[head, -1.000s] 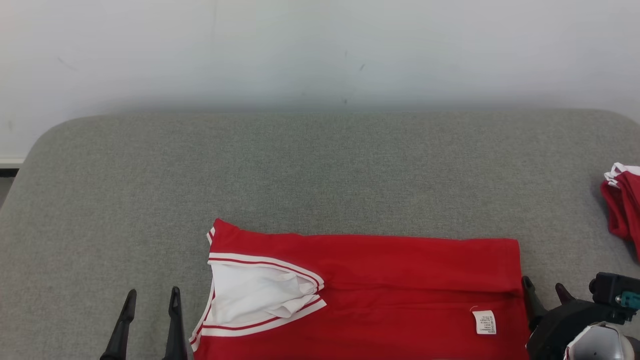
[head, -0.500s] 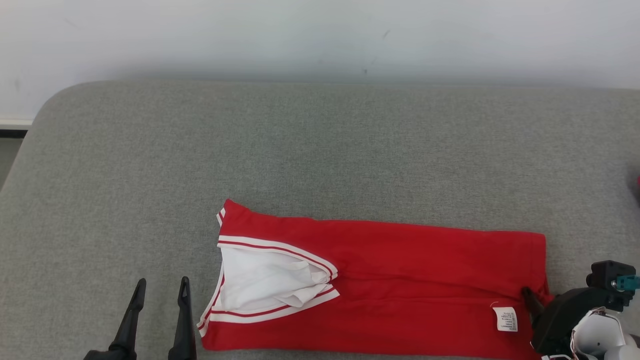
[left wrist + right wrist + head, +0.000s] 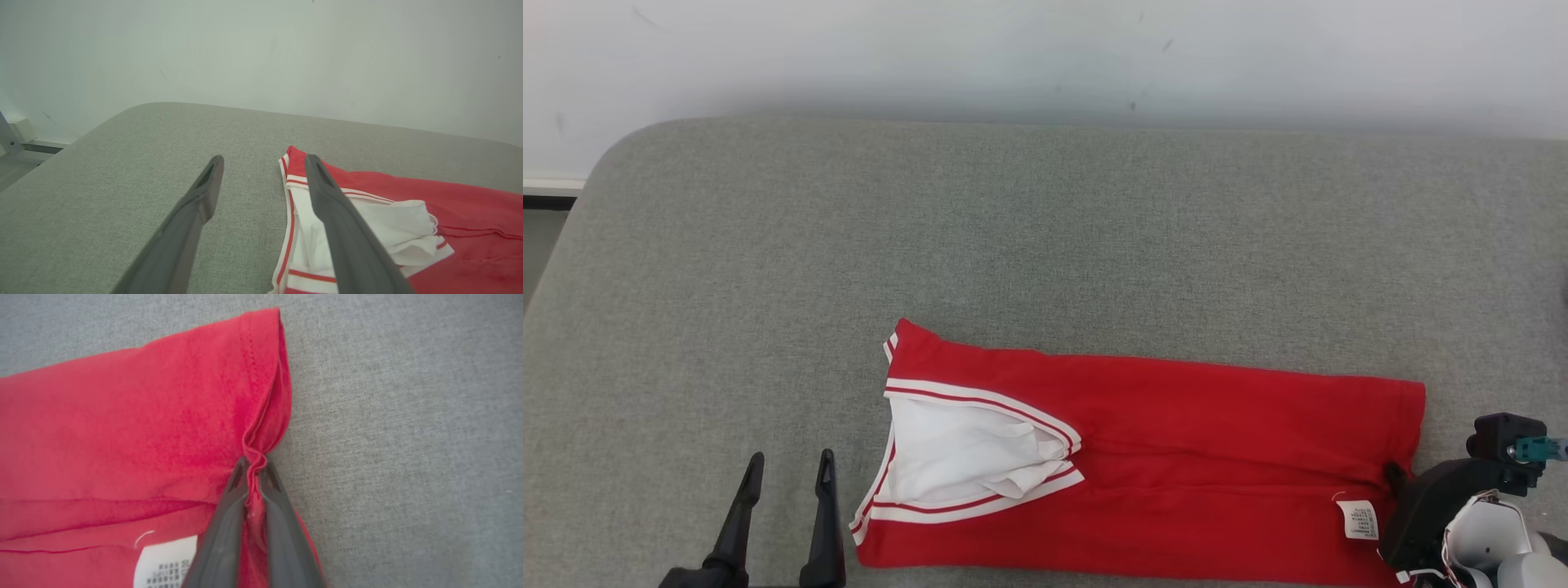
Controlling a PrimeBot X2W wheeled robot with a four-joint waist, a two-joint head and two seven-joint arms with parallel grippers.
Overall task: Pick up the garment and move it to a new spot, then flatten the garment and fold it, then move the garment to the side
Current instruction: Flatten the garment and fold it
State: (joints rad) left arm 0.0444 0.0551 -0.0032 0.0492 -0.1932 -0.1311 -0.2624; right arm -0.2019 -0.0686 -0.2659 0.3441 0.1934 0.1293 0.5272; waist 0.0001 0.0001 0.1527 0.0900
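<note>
Fingers of the right tool (image 3: 254, 463) clamped the right hem of the garment (image 3: 1176, 457), likely to fold it leftward. The left tool (image 3: 791, 457) hovered empty, fingers apart, beside the white neckline (image 3: 956, 457). The garment lay flat on the grey padded surface (image 3: 1045, 245).

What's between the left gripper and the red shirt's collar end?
Only bare grey cushion separates left gripper from red shirt, per head view.
</note>
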